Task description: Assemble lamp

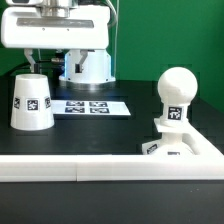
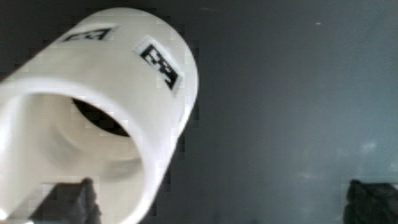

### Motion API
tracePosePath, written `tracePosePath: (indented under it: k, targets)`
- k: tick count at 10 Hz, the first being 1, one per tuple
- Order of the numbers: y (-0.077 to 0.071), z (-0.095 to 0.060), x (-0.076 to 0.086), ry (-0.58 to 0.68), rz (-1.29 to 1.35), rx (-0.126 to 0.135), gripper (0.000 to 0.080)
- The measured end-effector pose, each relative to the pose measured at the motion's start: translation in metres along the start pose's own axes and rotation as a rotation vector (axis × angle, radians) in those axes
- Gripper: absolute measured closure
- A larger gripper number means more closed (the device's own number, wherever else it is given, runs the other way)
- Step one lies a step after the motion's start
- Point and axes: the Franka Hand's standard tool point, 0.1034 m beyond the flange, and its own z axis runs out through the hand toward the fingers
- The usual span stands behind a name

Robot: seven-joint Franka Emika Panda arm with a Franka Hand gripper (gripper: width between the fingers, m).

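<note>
The white cup-shaped shade (image 1: pixel 32 100) stands on the dark table at the exterior view's left, narrow end up, with a tag on its side. In the wrist view the shade (image 2: pixel 125 90) fills one side, its hollow end facing the camera. The ball-topped bulb (image 1: pixel 176 92) stands upright on the square stepped base (image 1: pixel 190 148) at the exterior view's right. My gripper (image 1: pixel 45 58) hangs just above the shade. It is open (image 2: pixel 217 205) and holds nothing. One fingertip (image 2: pixel 63 205) is next to the shade's rim, the other (image 2: pixel 370 200) is over bare table.
The marker board (image 1: pixel 92 106) lies flat behind the shade. Long white bars (image 1: pixel 100 170) form a wall along the front and round the base. The arm's white pedestal (image 1: pixel 88 66) stands at the back.
</note>
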Motion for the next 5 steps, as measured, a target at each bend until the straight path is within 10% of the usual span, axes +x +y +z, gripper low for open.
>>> tracePosePath:
  k: [5]
  targets:
    - [0.012,0.024,-0.008,-0.018,-0.053,-0.023,0.0100]
